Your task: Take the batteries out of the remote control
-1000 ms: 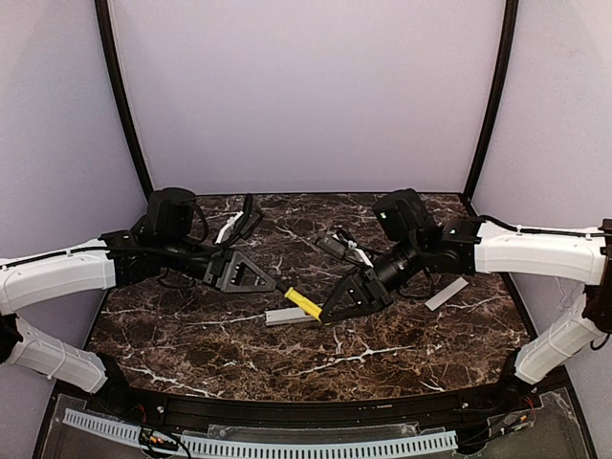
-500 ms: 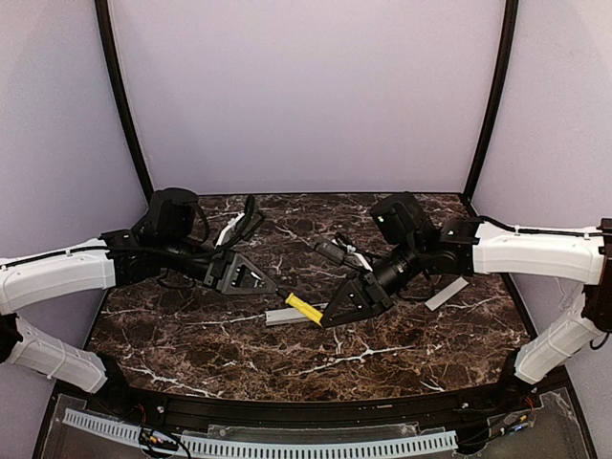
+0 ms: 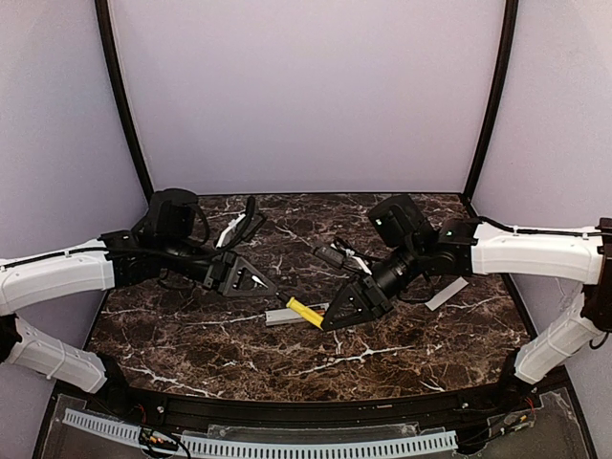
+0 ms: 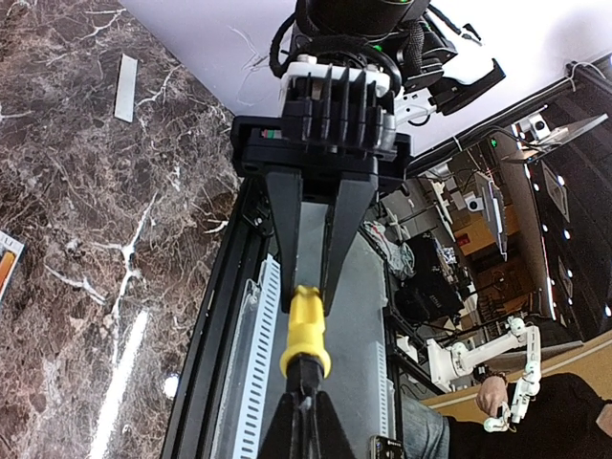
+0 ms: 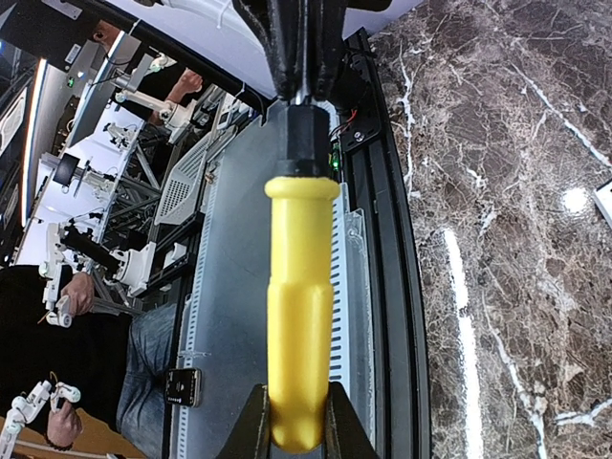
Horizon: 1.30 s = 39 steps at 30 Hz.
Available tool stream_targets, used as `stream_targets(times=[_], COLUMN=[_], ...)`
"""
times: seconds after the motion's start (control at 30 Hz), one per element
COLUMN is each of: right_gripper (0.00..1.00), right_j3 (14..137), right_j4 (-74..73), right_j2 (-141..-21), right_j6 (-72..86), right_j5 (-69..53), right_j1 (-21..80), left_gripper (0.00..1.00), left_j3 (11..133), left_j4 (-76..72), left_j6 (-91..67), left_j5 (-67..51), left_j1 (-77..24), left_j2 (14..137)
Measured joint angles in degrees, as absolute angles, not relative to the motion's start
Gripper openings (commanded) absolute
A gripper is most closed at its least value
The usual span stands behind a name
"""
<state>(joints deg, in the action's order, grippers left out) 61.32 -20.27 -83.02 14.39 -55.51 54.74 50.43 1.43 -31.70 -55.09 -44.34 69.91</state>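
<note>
Currently you have both arms meeting over the middle of a glossy, dark brown marble-patterned counter (image 3: pixel 191 335) veined in white. Between them hangs a screwdriver (image 3: pixel 304 312) with a smooth, rounded yellow plastic handle and a dark tip. Your right jaws are closed on the handle's butt end; your left jaws are closed tight on the dark tip. Seen from above, the remote control (image 3: pixel 279 316), a slim pale flat bar, lies on the counter just beneath the screwdriver. The left wrist view shows the batteries (image 4: pixel 7 263): a sliver of orange-red against a white edge at the frame's left border. A shorter flat pale strip (image 3: pixel 447 293) lies well apart, by your right arm (image 3: pixel 535 251).
</note>
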Motion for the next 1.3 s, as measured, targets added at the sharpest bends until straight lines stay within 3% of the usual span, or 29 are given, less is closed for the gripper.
stream_targets(times=[0.03,0.1,0.17,0.2,0.27,0.4,0.7,1.3], right_gripper=[0.00,0.12,0.33,0.52,0.71,0.86,0.90,0.80], right_j3=[61.3,61.4,61.5,61.4,60.8,57.1,45.0,41.2], right_j4=[-20.3,-20.3,-20.2,-20.0,-17.3,-8.6,14.4,29.2], right_j2=[-83.0,-83.0,-83.0,-83.0,-82.6,-78.7,-70.0,-69.5], right_j6=[14.2,14.0,14.2,14.6,16.8,21.9,35.0,43.7], right_j5=[-55.5,-55.1,-54.2,-53.6,-50.6,-44.0,-32.7,-24.9], right_j1=[54.8,54.8,54.8,54.8,55.0,55.0,55.1,55.1], left_gripper=[0.00,0.00,0.00,0.00,0.00,0.00,0.01,0.00], left_j3=[50.4,49.8,48.5,47.8,46.8,46.0,44.9,41.5], left_j4=[1.3,0.1,-1.9,-3.0,-4.7,-6.3,-13.1,-35.0], left_j6=[-31.9,-32.6,-33.6,-34.1,-34.9,-35.5,-39.6,-53.3], left_j5=[-55.0,-54.5,-54.0,-53.6,-52.6,-50.4,-46.8,-43.9], left_j1=[-44.4,-44.6,-44.6,-44.6,-44.9,-45.4,-45.5,-45.5], left_j2=[69.8,69.5,69.1,68.8,68.6,68.6,68.5,70.9])
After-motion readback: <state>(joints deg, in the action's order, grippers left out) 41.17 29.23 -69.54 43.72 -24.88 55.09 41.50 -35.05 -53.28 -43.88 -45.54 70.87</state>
